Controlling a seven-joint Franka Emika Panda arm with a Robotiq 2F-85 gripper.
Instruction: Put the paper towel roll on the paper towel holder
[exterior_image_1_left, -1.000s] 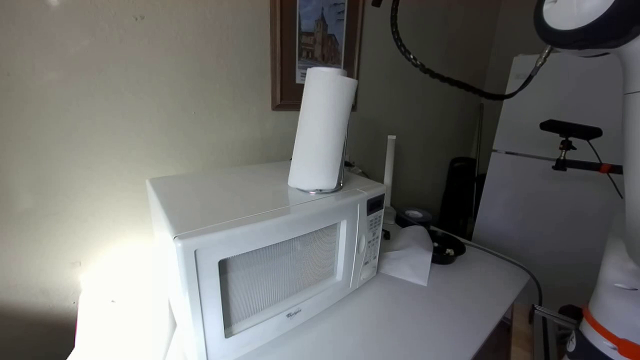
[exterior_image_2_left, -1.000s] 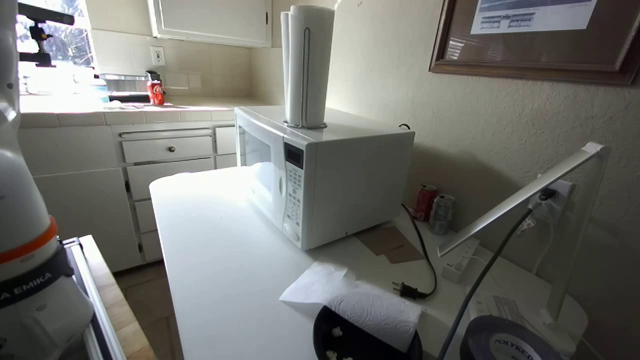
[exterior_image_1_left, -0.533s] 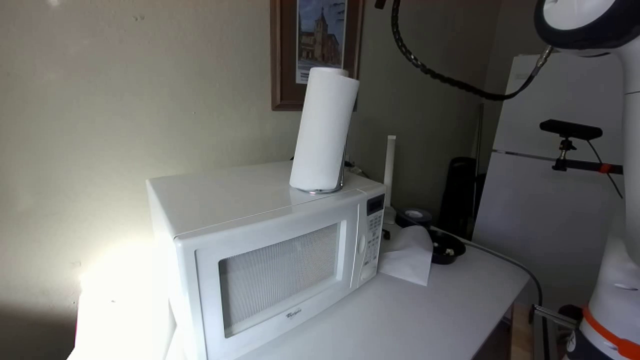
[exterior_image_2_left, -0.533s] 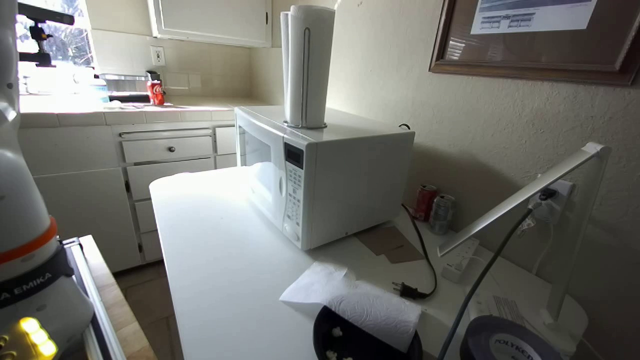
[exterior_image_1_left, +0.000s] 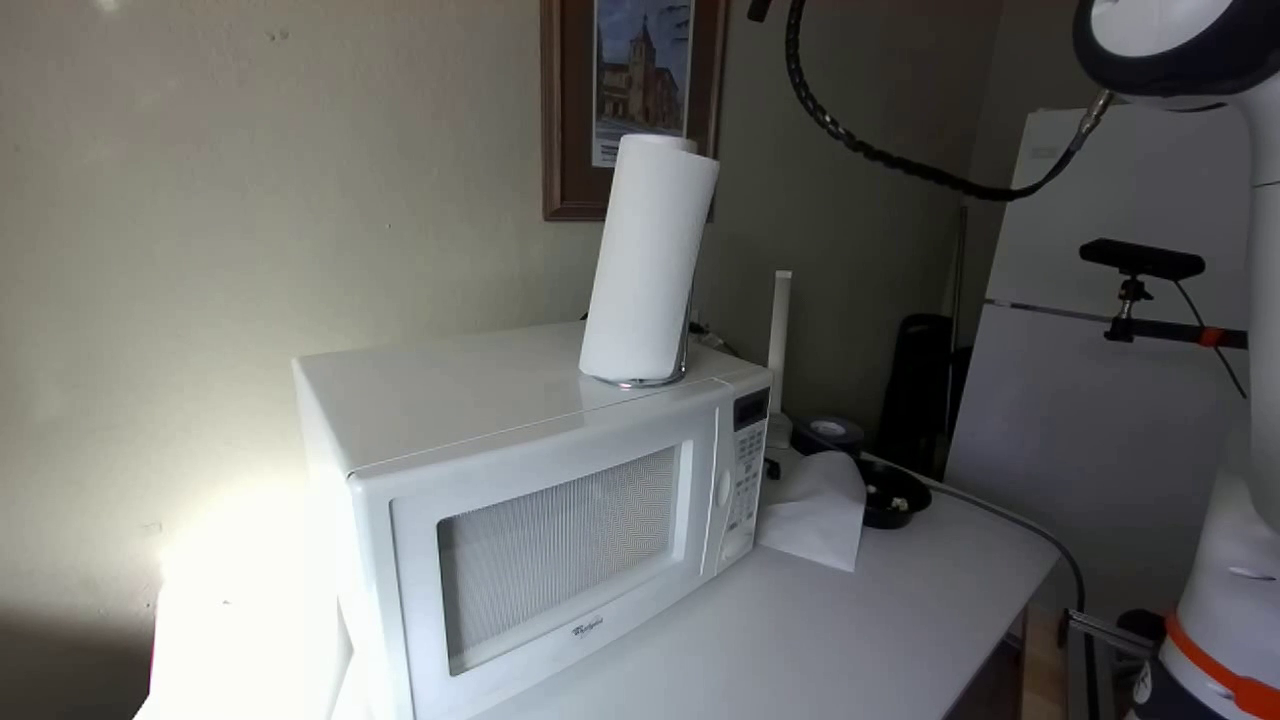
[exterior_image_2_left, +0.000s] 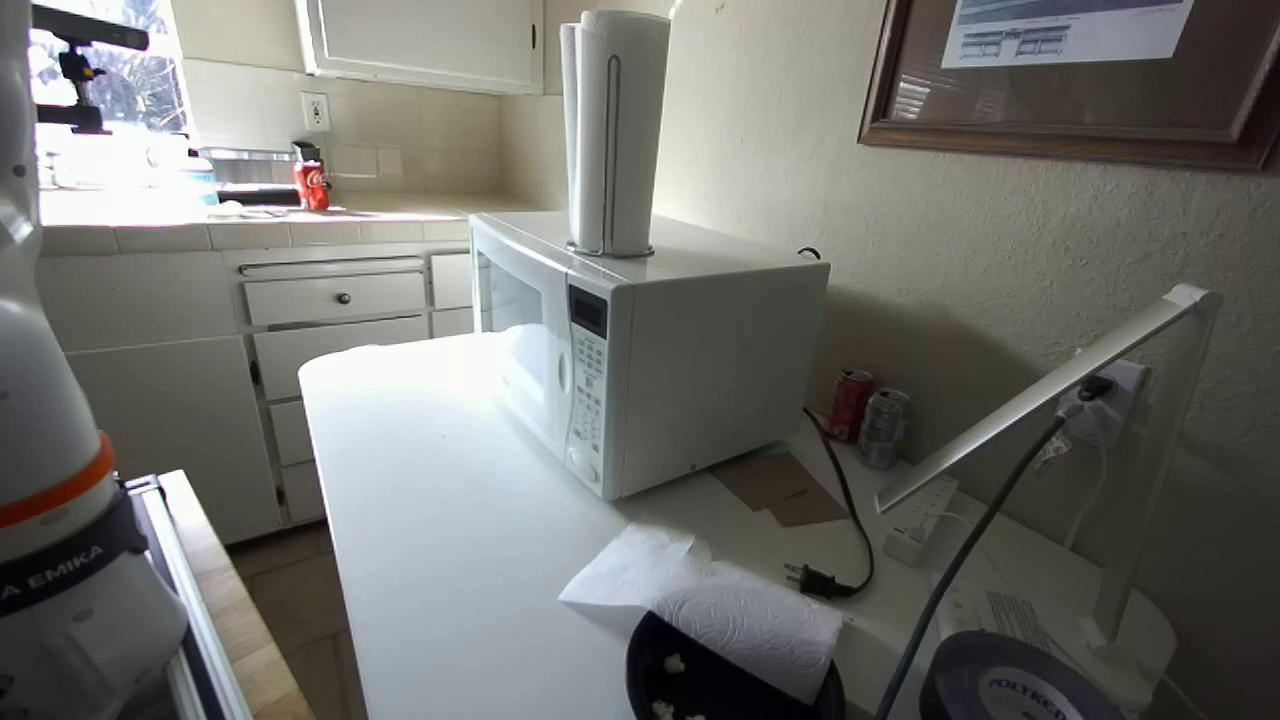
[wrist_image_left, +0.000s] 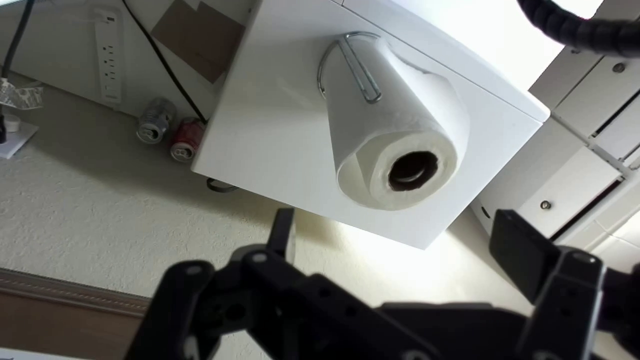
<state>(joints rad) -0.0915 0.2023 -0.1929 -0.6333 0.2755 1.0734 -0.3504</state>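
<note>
Standing on top of the microwave (exterior_image_2_left: 715, 370) in an exterior view: paper towel roll (exterior_image_2_left: 637, 130), lower end at the base ring of the paper towel holder (exterior_image_2_left: 611, 160); the holder's narrow wire loop runs up along the outside of the roll; microwave rests on the table (exterior_image_2_left: 430, 520); crumpled white paper (exterior_image_2_left: 720, 600) lies partly over a black bowl (exterior_image_2_left: 725, 690) with pale pieces (exterior_image_2_left: 674, 663) in it; red can (exterior_image_2_left: 851, 405) and silver can (exterior_image_2_left: 884, 428) stand side by side near the microwave, by the wall (exterior_image_2_left: 760, 190).

In an exterior view: robot arm (exterior_image_1_left: 1230, 580) at the frame's edge; roll slants a little here, base ring shining at its foot; whether that is a true lean, cannot tell; framed picture (exterior_image_1_left: 640, 75) hangs on the wall behind.

Wrist view: jaws spread wide apart, nothing held between them; roll seen from above, clear of both jaws; its end and dark core in plain sight; something shiny inside the core, too little showing to identify; wire loop along one side of the roll, contact cannot be judged; power strip (wrist_image_left: 104, 55) and brown sheet (wrist_image_left: 200, 37) lie on the table beside the microwave.
</note>
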